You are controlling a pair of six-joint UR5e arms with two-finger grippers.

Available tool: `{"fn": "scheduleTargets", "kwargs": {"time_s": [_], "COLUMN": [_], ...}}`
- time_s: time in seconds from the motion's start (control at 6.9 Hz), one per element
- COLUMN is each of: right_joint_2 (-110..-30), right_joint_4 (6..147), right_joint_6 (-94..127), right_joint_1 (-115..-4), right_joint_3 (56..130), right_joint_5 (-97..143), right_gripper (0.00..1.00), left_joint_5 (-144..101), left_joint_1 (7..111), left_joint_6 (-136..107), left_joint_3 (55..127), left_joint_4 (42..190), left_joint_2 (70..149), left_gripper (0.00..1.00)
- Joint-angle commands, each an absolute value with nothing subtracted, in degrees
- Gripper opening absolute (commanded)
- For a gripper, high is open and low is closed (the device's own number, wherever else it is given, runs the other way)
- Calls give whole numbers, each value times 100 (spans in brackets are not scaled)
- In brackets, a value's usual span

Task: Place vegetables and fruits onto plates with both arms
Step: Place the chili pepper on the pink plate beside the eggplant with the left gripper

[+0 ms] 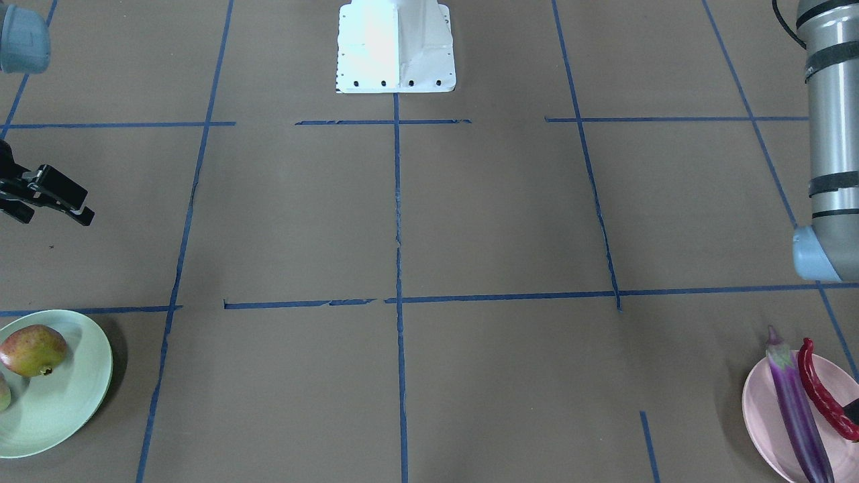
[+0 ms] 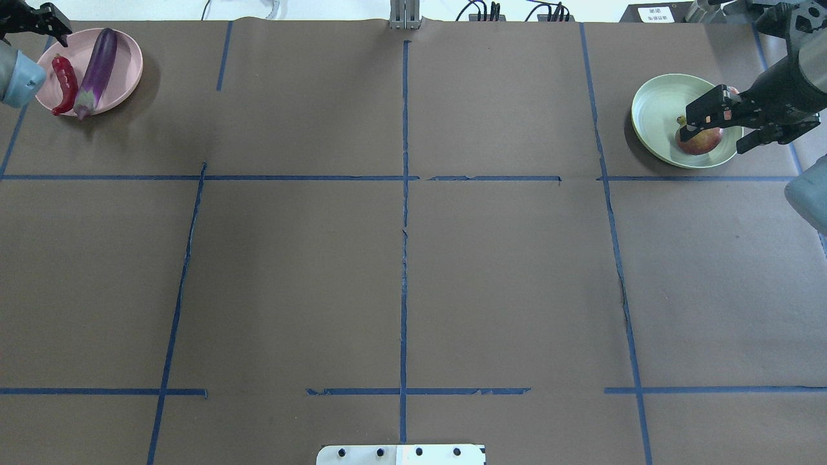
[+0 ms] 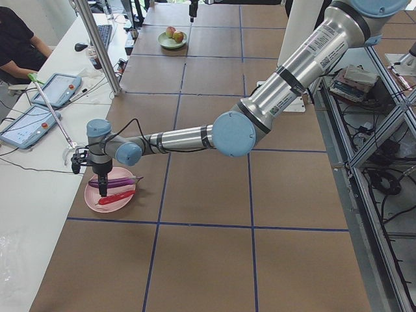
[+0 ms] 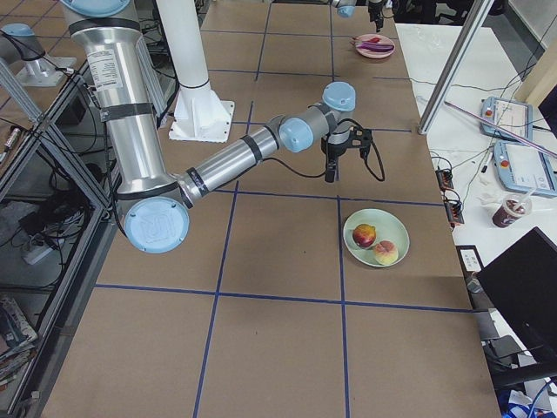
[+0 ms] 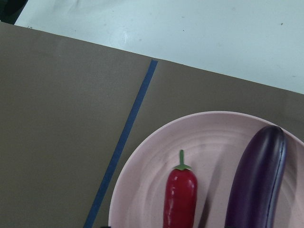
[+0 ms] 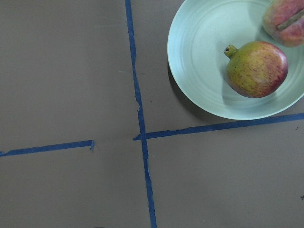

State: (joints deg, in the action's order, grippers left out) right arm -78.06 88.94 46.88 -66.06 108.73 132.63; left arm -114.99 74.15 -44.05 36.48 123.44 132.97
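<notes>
Looking done: eggplant (image 2: 97,64), chili (image 2: 64,84) on pink plate (image 2: 127,61), pomegranate (image 6: 256,69), second fruit (image 6: 285,21) on green plate (image 6: 199,42); right gripper (image 2: 714,134) spread empty, left gripper (image 2: 35,19) open, empty

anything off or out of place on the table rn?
Nothing spilled or damaged. The eggplant overhangs: its stem end pokes past the rim of the pink plate. The pomegranate and the blushed fruit lie inside the green plate. The blue tape is torn and gapped in places.

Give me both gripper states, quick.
Left gripper: open, empty.
Right gripper: open, empty, over the table beside the green plate.
</notes>
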Motion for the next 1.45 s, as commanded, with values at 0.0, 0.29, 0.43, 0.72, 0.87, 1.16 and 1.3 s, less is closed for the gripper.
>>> {"fn": "scheduleTargets", "kwargs": {"time_s": [0.0, 0.29, 0.43, 0.72, 0.87, 1.16, 1.3], "right_joint_2": [-7936, -8260, -8349, -8480, -8516, -8490, -8499], "right_joint_4": [8964, 8982, 8991, 9008, 9252, 10033, 10115], "right_joint_6": [4283, 3118, 2755, 2149, 1962, 1374, 1354], "right_joint_1": [-6792, -7432, -7531, -7813, -7935, -8146, -8234], "right_joint_3": [10811, 10575, 10443, 10248, 10248, 10266, 10292], "right_joint_5": [13245, 13289, 13254, 13306, 13333, 13525, 13579], "right_gripper": [100, 100, 100, 100, 100, 100, 100], "left_joint_5": [-12552, -13235, -13254, -13988, -14018, -14379, -14240], "left_joint_1": [7863, 8322, 8384, 8788, 8789, 8990, 9096], "left_joint_6": [-3469, -2336, -1825, -805, -765, -773, -765], "left_joint_3": [3717, 4268, 4437, 4639, 4762, 5209, 5377], "left_joint_4": [12305, 12296, 12287, 12235, 12139, 11343, 11077], "left_joint_2": [13141, 12502, 12289, 12007, 11901, 11796, 11699], "left_gripper": [100, 100, 100, 100, 100, 100, 100]}}
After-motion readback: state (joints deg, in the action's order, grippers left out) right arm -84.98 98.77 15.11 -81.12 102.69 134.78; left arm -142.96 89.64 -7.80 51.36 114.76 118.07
